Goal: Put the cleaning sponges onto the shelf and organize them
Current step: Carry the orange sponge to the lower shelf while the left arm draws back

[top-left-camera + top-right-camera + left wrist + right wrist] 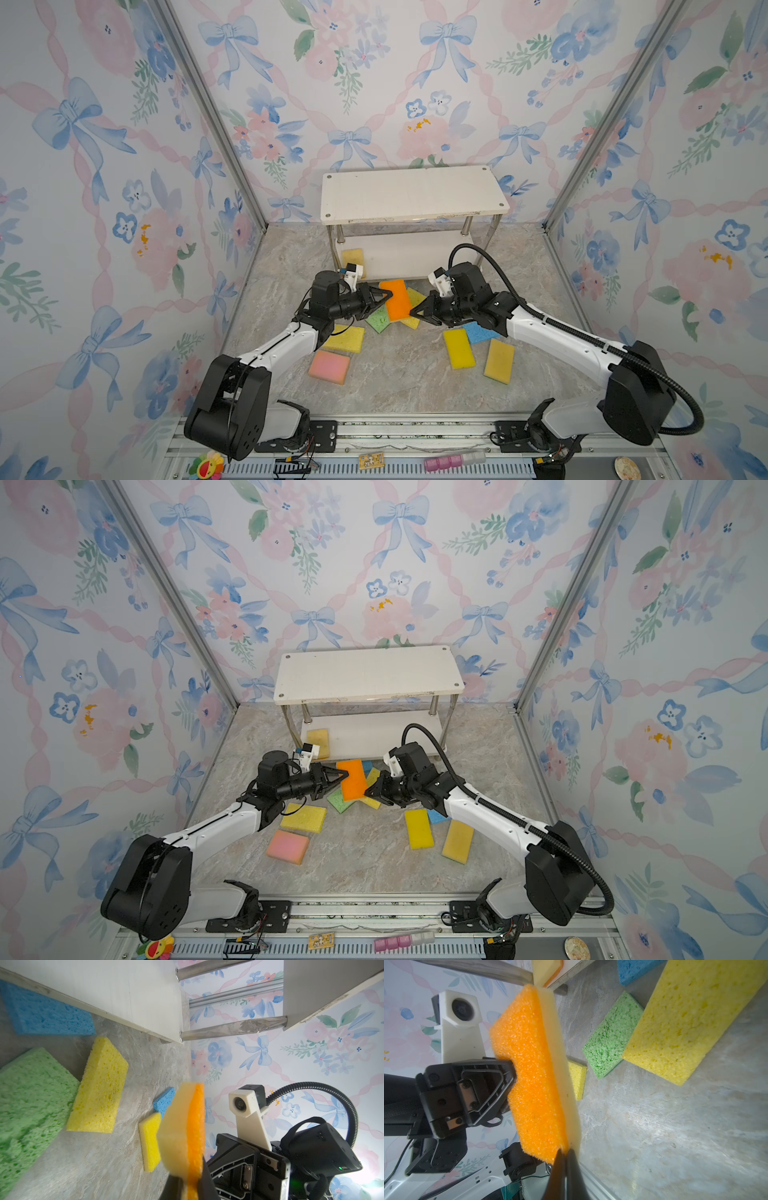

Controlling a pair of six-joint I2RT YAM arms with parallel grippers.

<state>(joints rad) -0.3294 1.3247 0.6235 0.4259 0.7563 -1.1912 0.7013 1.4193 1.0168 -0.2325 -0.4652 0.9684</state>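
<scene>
Orange sponge (397,299), backed with pale yellow foam, hangs above the marble-patterned bench (395,386) in front of the white shelf (415,195), between two robot arms. The left pincer (386,296) pinches one long side, and the right wrist view shows its fingers denting the foam. The right pincer (413,312) is pressed together, its tips against the opposite lower corner; whether any foam is caught between them cannot be told.

On the shelf's lower board, a tan-yellow sponge (353,257) lies at the left end. Beneath the held sponge, a green sponge (377,320) and a porous yellow sponge (417,297) lie touching on the bench. A blue sponge (45,1012) lies just beside the lower board's front edge. A pink sponge (329,367) lies nearer the arms' bases on the left, and a bright yellow sponge (458,348) lies on the right.
</scene>
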